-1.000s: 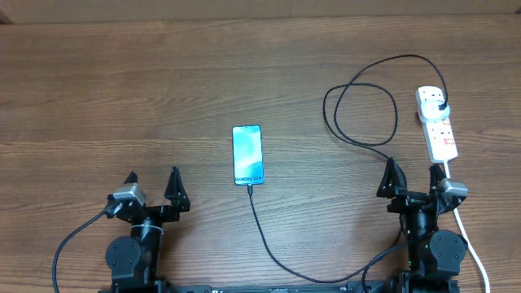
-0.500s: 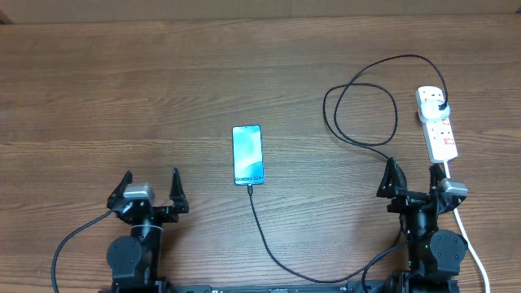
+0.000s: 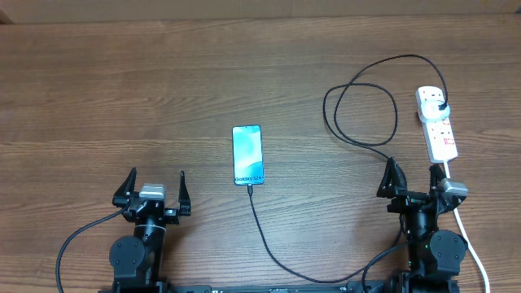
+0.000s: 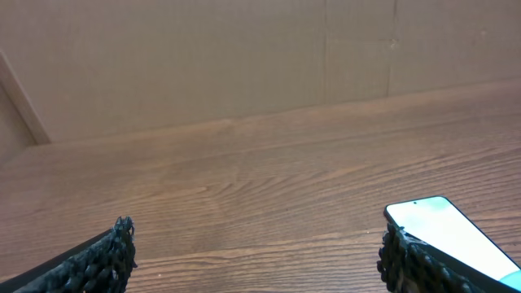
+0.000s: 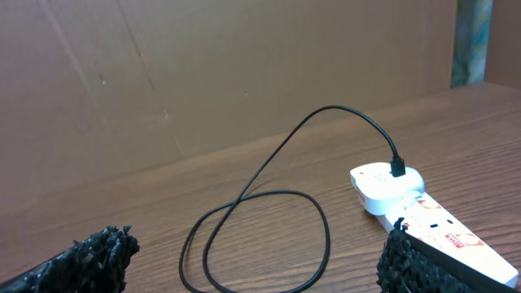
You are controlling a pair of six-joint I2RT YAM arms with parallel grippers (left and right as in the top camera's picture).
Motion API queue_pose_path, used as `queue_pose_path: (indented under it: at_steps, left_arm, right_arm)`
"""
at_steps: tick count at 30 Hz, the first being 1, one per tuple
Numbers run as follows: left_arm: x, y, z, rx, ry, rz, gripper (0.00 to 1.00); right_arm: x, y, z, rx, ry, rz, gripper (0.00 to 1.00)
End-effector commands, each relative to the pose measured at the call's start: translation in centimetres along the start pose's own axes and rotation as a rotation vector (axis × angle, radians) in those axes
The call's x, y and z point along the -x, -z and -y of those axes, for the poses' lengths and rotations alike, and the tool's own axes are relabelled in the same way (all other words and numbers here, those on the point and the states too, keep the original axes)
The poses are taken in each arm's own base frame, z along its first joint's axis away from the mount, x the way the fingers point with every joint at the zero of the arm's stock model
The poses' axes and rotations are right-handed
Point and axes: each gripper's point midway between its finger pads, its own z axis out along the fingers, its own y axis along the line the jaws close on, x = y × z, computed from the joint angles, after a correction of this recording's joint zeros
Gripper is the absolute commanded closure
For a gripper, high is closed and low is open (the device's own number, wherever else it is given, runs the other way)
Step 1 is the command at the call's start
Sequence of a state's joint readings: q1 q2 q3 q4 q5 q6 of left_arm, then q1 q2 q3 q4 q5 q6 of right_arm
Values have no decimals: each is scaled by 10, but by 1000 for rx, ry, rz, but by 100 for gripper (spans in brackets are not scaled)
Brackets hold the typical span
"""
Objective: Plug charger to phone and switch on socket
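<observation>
wall (image 5: 203,73) behind socket (image 5: 446,228), wrist-only

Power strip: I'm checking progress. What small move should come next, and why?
Probably move the right end effector forward toward the power strip: the cable already meets the phone, its plug sits in the strip, and that open end effector is nearest.

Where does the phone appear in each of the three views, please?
Overhead: the phone lies near the centre of the picture, with its screen lit.
Left wrist: one end of it shows at the lower right edge.
Right wrist: not in it.
Shared landmark: the wooden table, seen in all three.
</observation>
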State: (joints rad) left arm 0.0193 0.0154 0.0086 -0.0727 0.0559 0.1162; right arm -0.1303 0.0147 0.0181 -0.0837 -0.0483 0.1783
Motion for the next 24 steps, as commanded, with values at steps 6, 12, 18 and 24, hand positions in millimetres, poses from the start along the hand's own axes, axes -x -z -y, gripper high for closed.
queue_pose_path:
  at_steps: [6,12,18,24]
  left_arm:
    - [0,0,-1,7,-27,4,0]
    - [0,0,-1,7,-27,4,0]
    - [0,0,-1,7,-26,4,0]
    - [0,0,-1,7,-27,4,0]
  right_arm:
    - [-2,0,-1,8,13,3,0]
    - [-2,0,-1,8,13,3,0]
    - [-2,0,-1,8,13,3,0]
    - [-2,0,2,-10,14,5,0]
